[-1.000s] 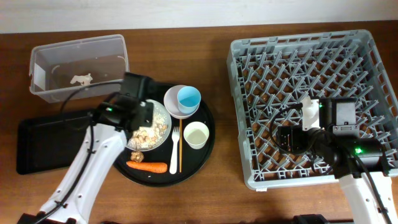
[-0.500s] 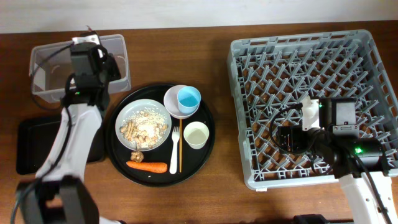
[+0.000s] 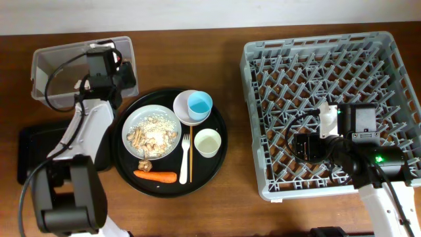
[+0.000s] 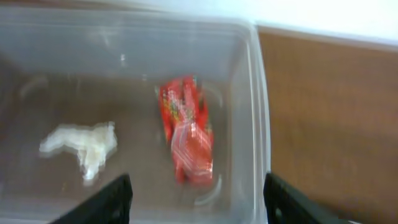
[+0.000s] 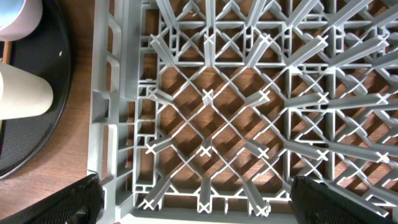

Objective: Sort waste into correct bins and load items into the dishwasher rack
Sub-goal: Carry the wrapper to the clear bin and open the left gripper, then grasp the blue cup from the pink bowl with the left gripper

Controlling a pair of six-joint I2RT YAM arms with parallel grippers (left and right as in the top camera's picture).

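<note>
The left tool stood wide open over the clear tub and held nothing; only its two dark fingertips showed at the lower edge of the left wrist view. Below it, inside the tub, there was the red wrapper, close to the right wall. The white paper scrap lay to the left of it, apart from it. This view was blurred, so I cannot tell if the wrapper touched the bottom.

The right tool was also wide open and empty, above the grid near the front left corner of the dishwasher rack.

On the round black tray stood the white plate with the food crumbs on it. The small brown lump was at the near edge of the plate, and the carrot lay just beside the plate. The fork and the chopstick lay side by side between the plate and the cream cup. The blue cup sat in the bowl. The black rectangular tray lay on the surface, in front of the tub.
</note>
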